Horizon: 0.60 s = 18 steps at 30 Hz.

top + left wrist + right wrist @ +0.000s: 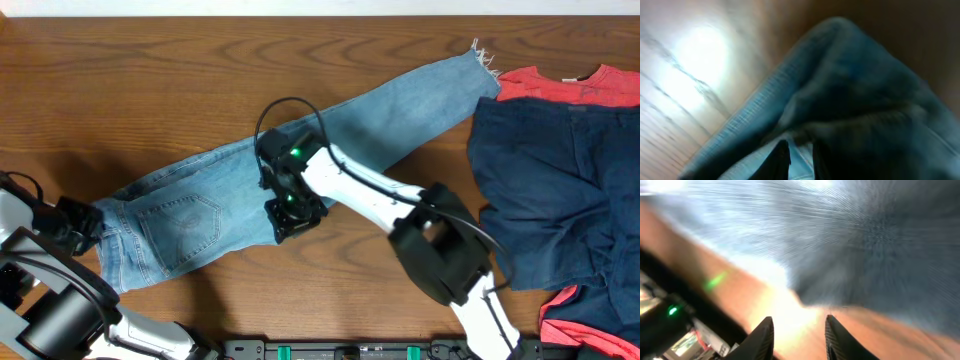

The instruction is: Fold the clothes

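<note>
A: Two arms in frame. What's the surface?
B: Dark brown wood table [150, 60] with strong grain and glare patches in both wrist views. Black rail [330, 351] with green fittings along the near edge. Thin pale strip [300, 6] past the far edge, can't tell what it is.
A: Near-left first?
B: The left gripper [85, 225] is at the waist end of the jeans [400, 100]. In the wrist view its fingers [779, 160] are slightly apart over a strip of pale denim, with a ridge of fabric humped beyond them. It isn't clamped on the jeans.
A: How do the jeans lie?
B: Light-blue, on the table, running diagonally from waist near-left to leg far-right. Back pocket [190, 220] faces up near the waist.
A: Other arm?
B: The right gripper [295, 210] is mid-leg, at the near edge of the denim. In the wrist view its jaws are apart with bare wood between them and nothing held. The denim edge lies just beyond the fingertips [762, 337].
A: Farther out?
B: Frayed hem [485, 58] is far-right, just beside the coral-red T-shirt [570, 85]. The navy garment [560, 190] is spread over that shirt on the right. Coral shows past its far edge and at its near-right corner.
</note>
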Motion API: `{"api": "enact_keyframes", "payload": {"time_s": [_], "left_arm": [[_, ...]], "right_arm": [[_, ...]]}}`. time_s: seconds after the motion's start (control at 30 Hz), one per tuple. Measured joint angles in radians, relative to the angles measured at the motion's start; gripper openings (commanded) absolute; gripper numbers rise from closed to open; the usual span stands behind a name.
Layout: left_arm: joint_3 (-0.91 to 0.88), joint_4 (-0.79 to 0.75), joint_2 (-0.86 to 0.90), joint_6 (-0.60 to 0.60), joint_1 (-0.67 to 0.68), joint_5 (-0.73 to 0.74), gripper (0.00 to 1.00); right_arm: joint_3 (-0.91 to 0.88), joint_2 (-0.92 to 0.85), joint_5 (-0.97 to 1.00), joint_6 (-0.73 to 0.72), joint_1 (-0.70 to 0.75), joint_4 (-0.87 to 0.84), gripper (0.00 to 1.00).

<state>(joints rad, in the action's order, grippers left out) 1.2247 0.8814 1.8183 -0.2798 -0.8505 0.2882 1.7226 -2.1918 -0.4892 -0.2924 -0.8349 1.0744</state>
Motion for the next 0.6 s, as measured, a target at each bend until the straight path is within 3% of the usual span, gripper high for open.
{"api": "enact_keyframes", "payload": {"time_s": [0.07, 0.3, 0.6], "left_arm": [[0.042, 0.03, -0.02, 0.027, 0.0, 0.045, 0.19], [0.106, 0.031, -0.229, 0.085, 0.042, 0.118, 0.14], [0.057, 0.028, -0.238, 0.187, 0.313, 0.132, 0.13]], "right_arm": [[0.0, 0.053, 0.002, 0.028, 0.016, -0.002, 0.13], [0.006, 0.203, 0.037, 0.033, 0.078, -0.027, 0.04], [-0.018, 0.055, -0.008, -0.033, 0.035, -0.16, 0.01]]}}
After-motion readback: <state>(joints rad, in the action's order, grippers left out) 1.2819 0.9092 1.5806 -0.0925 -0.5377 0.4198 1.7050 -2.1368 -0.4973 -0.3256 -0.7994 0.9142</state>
